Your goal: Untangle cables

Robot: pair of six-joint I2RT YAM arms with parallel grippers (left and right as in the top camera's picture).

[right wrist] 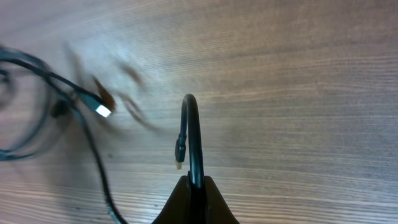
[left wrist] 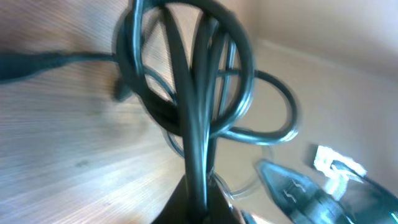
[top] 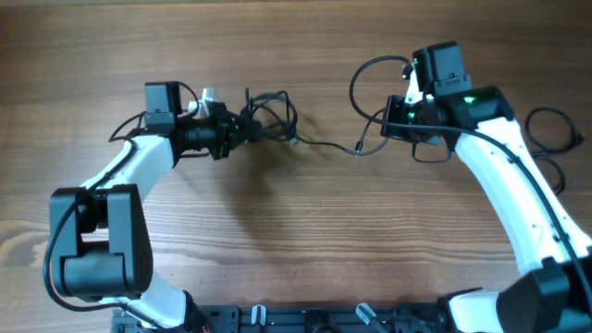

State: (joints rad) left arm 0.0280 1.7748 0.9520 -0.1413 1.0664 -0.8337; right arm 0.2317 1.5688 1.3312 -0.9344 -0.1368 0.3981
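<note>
Closest to me, the table [top: 296, 240] is bare wood between the left arm [top: 129, 171] and the right arm [top: 504, 185]. Farther back, both arms reach in toward the middle.

The left pincer [top: 240, 131] is squeezed tight on the cables [top: 268, 113]. Its own camera shows a few black strands pinched together between its tips. Just past it, the cables make a small messy knot of loops, a bit left of the middle, on the far part of the table. One thin strand [top: 324, 145] runs from the knot to the right across the wood.

The right pincer [top: 388, 123] is clamped on a single cord. The cord arches up and bends over, and a small plug [right wrist: 179, 163] hangs at its end. A silvery plug [right wrist: 102, 111] shows farther off to the left.

I think these cables are very light, soft and floppy. They will not keep a shape. They look smooth, so they may slide through a loose grip. The loops could catch on each other, and the hard plugs could snag. It seems best to hold one strand close to its plug and pull gently, not tug the whole knot.
</note>
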